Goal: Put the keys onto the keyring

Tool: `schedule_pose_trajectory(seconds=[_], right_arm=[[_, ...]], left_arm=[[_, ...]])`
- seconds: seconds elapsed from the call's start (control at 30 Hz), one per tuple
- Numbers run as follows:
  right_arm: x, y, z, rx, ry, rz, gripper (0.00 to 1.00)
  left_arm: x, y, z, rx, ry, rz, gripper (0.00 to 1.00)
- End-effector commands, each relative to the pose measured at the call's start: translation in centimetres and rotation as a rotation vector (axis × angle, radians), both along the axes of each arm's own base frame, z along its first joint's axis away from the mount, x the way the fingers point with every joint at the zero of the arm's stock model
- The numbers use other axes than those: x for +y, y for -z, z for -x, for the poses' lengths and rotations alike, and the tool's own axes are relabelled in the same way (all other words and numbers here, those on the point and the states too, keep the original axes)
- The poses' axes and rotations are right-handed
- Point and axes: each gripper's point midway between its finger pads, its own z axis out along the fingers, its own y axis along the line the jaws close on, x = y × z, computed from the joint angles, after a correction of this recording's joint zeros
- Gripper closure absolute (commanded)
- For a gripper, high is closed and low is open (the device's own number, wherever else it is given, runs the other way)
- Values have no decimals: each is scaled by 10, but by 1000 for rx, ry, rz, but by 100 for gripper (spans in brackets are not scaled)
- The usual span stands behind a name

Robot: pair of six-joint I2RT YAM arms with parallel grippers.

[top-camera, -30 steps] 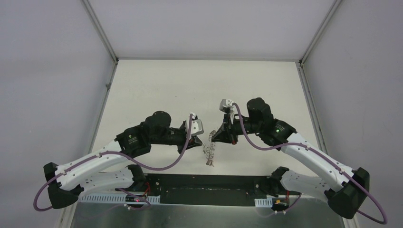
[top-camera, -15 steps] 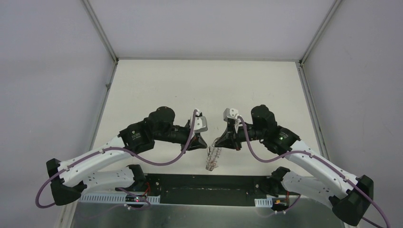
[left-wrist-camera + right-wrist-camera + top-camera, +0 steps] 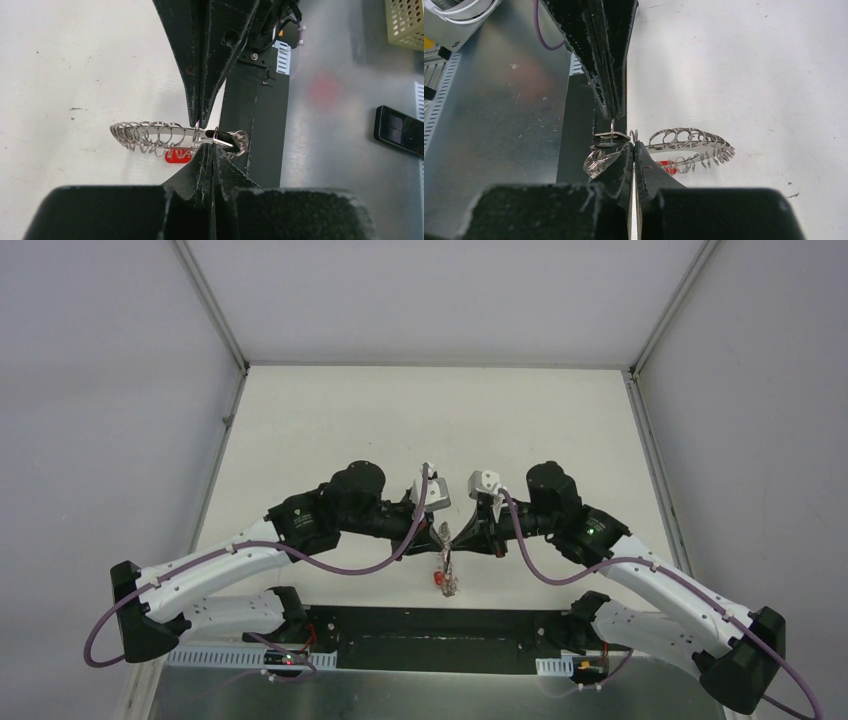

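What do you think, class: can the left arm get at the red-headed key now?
Probably not yet. The left gripper is shut on a loop of the keyring, opposite the right gripper, so it is busy. The red-headed key hangs unobstructed near the ring; it would have to let go first.

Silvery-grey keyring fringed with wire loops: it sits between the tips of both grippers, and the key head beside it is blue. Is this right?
No: the key head beside the silvery-grey looped keyring is red, not blue, as the left wrist view shows. It does sit between the tips of the left gripper and the right gripper.
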Motion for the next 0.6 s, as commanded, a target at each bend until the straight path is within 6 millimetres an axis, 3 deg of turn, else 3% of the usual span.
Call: schedule_pose_trajectory(seconds=[0.0,0.57], right_arm=[[7,-25,3,-85,-56,-86,100],[7,-30,2,-108,-44,-92,100]], left_arm=[[-6,-28,-9,-44,-51,72,100],[-1,-8,-19,-31,-119,-11,100]])
